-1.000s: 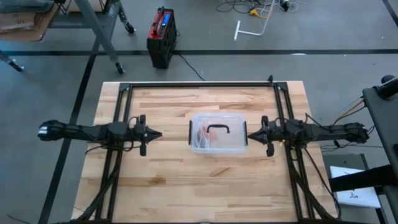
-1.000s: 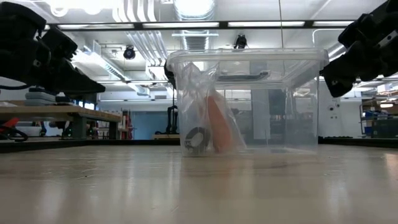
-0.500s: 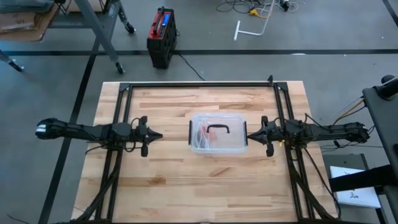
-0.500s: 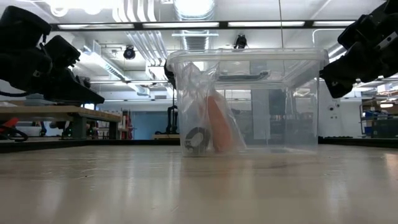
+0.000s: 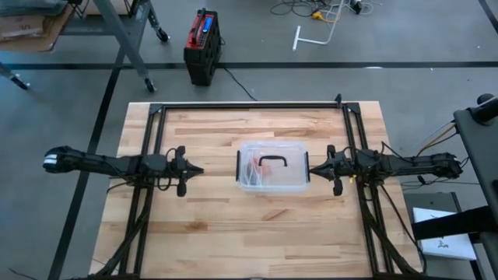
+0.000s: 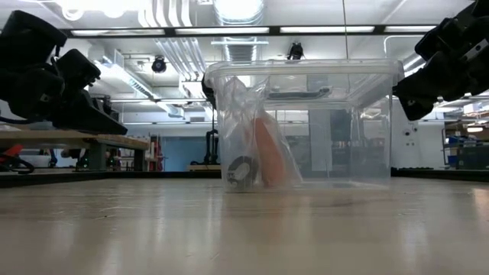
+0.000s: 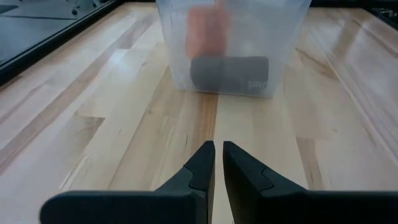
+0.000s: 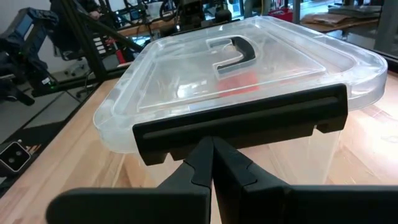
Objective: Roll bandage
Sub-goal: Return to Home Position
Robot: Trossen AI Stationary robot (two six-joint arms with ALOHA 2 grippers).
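A clear plastic box (image 5: 272,183) with a black lid handle (image 5: 273,161) stands shut at the table's middle. Inside it, low against its left end wall, lies a dark grey roll of bandage (image 7: 229,74) in a clear bag, next to an orange thing (image 6: 267,153). My left gripper (image 7: 218,149) is shut and hangs above the table, well to the left of the box, pointing at it and slightly down. My right gripper (image 8: 211,144) is shut too. It points level at the black latch (image 8: 242,124) on the box's right end. My right gripper's shut fingertips stand right at the black latch on the box's right end, coming level from the table's right. Whether they touch it, I cannot tell.
A black metal frame (image 5: 249,106) runs along the table's far edge and down both sides under the arms. Bare wood (image 5: 257,233) lies between the box and the table's near edge. A red and black case (image 5: 202,45) stands on the floor beyond the table.
My left gripper has tipped its fingers a little downward toward the table while staying shut and in about the same place. The box and my right gripper have kept still.
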